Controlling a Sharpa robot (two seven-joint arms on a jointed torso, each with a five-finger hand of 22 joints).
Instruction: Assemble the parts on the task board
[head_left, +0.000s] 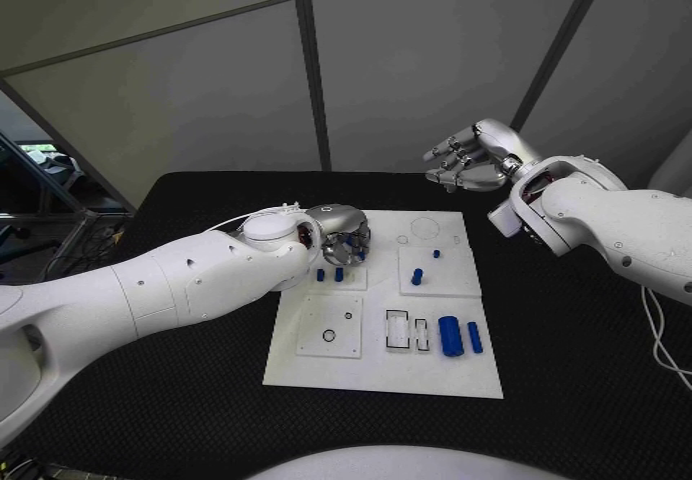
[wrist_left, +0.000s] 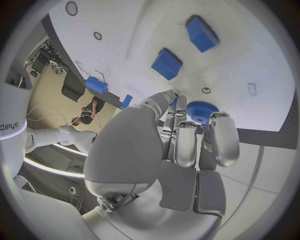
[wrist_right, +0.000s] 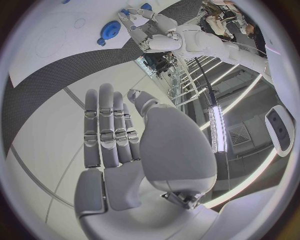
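Observation:
The white task board (head_left: 303, 365) lies mid-table. My left hand (head_left: 342, 236) hovers low over its far left corner, fingers curled around a blue gear (wrist_left: 201, 111) that its thumb and fingertips (wrist_left: 185, 145) touch; the gear (wrist_right: 112, 31) lies at the board's edge. Two blue blocks (wrist_left: 167, 63) stand just on the near side of the fingers, also seen as short pegs (head_left: 329, 273). Two more pegs (head_left: 417, 277) stand on the right panel. Two blue cylinders (head_left: 450, 335) lie at the near right. My right hand (head_left: 469, 160) is raised beyond the board's far right, fingers apart and holding nothing.
Rectangular slots (head_left: 397, 329) and small round holes (head_left: 329, 335) mark the board's near panels. Faint ring outlines (head_left: 426, 228) mark the far right panel. Black table (head_left: 577, 350) surrounds the board; grey wall panels (head_left: 404, 80) stand behind.

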